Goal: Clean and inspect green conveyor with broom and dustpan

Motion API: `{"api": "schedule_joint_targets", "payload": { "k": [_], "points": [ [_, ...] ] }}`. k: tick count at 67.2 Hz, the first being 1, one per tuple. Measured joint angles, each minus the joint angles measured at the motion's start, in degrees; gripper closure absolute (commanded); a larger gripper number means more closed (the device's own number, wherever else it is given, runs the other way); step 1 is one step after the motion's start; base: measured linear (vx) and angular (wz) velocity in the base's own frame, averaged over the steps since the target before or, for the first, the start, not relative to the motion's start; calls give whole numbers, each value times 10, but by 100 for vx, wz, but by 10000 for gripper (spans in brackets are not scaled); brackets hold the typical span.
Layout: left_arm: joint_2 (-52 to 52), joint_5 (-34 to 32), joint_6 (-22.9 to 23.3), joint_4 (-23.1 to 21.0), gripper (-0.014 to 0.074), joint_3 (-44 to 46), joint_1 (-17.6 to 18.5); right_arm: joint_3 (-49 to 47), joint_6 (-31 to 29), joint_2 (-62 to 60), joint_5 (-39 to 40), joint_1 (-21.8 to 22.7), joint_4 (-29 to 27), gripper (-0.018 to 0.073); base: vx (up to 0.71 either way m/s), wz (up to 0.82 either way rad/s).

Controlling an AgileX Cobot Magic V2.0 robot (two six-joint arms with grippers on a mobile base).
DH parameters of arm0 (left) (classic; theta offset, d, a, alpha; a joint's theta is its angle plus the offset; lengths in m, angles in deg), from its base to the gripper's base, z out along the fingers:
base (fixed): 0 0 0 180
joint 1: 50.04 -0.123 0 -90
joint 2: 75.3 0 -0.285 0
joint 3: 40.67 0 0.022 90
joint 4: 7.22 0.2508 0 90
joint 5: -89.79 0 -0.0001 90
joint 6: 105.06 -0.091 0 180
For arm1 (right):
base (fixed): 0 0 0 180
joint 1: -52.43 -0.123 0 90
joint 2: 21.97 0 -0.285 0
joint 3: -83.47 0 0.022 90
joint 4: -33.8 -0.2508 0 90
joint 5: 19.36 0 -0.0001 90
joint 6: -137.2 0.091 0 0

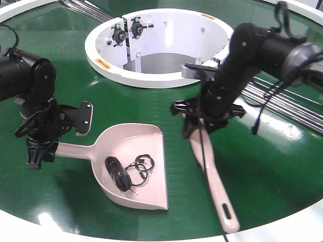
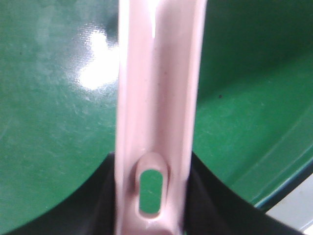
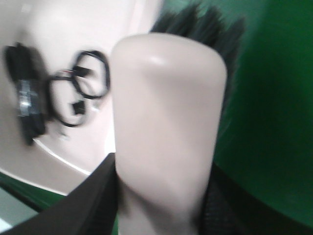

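Observation:
The beige-pink dustpan lies flat on the green conveyor, mouth toward the right. A black cable bundle sits inside it. My left gripper is shut on the end of the dustpan handle. In the left wrist view the handle runs between the dark jaws of the left gripper, slot showing. My right gripper is shut on the head of the broom, right of the pan, handle trailing toward the near rim. The right wrist view shows the broom, the right gripper, the dustpan and the cable.
A white central ring with black fittings on its inner wall opens at the back. Metal rollers run under the right arm. The conveyor's white outer rim curves along the near edge.

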Motion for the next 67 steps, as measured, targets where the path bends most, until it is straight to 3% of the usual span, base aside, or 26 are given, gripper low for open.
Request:
{"api": "schedule_joint_targets", "payload": {
  "k": [29,67],
  "points": [
    [0,0,0,0,603,0,0,41,-58,31,3,85,14,560,0,0],
    [0,0,0,0,603,0,0,39,-96,103,-1,95,-14,551,0,0]
  ]
}}
